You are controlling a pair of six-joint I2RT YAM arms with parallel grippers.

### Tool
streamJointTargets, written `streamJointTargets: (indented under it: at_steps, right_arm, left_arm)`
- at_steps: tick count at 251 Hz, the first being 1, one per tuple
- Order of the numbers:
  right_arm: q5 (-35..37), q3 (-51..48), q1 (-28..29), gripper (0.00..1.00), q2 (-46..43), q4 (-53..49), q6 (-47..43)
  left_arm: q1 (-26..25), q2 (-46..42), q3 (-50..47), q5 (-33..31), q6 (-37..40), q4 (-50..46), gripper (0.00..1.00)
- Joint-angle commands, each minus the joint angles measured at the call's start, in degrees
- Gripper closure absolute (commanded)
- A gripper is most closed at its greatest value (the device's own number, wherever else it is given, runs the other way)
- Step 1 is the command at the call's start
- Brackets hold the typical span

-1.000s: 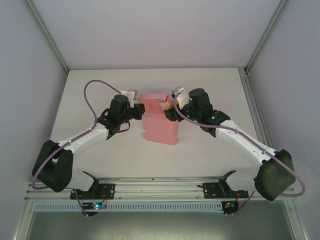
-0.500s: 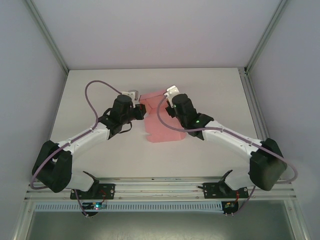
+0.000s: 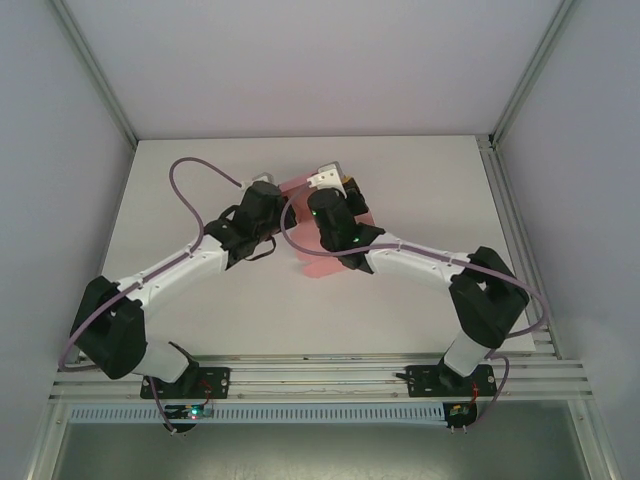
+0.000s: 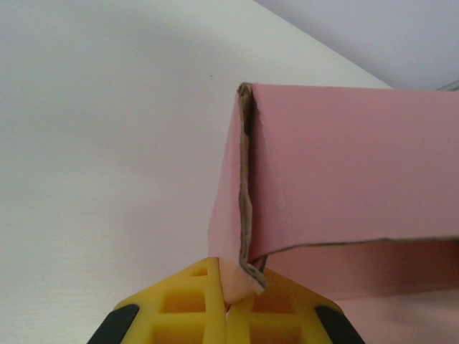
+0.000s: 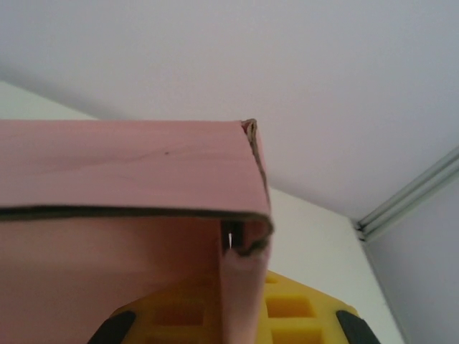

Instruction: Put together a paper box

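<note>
Left wrist: paper box [image 4: 344, 172] corner pinched in jaws; right wrist alike.

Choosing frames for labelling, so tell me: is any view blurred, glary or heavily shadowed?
Top external: even soft light, no glare, faint shadows under the arms, the paper box sharp. Left wrist: the box's raw edge crisp, the left gripper slightly soft. Right wrist: the card close and a little blurred, the right gripper soft, shade under the fold.
</note>
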Motion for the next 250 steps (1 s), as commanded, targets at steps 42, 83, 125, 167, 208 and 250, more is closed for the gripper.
streamJointTargets:
  at_steps: [42, 83, 125, 167, 208, 250]
  right_arm:
    - [15.9, 1.2, -1.6, 1.00, 4.9, 8.2, -8.9]
    - [17.7, 1.9, -1.5, 1.00, 6.1, 9.3, -10.5]
    - [19.2, 0.5, -0.9, 0.99, 6.7, 13.9, -12.2]
    - [18.3, 0.4, -1.0, 0.96, 6.3, 12.2, -10.3]
    - [8.1, -0.6, -1.1, 0.83, 3.0, 4.7, -2.3]
    - [-22.7, -4.0, -2.3, 0.41, -4.5, -3.9, 2.2]
  left_arm:
    - [-1.3, 0.0, 1.8, -6.0, -6.8, -5.1, 1.00]
    - [-2.3, 0.5, 5.7, -17.3, -10.6, -16.2, 1.00]
    - [-3.7, 2.1, 9.5, -26.8, -15.7, -26.1, 1.00]
    - [-3.7, 3.1, 8.9, -23.1, -15.1, -23.6, 1.00]
    - [-3.7, 2.1, 6.6, -19.6, -10.4, -16.9, 1.00]
    - [-3.6, 1.1, 5.2, -16.9, -3.0, -11.7, 1.00]
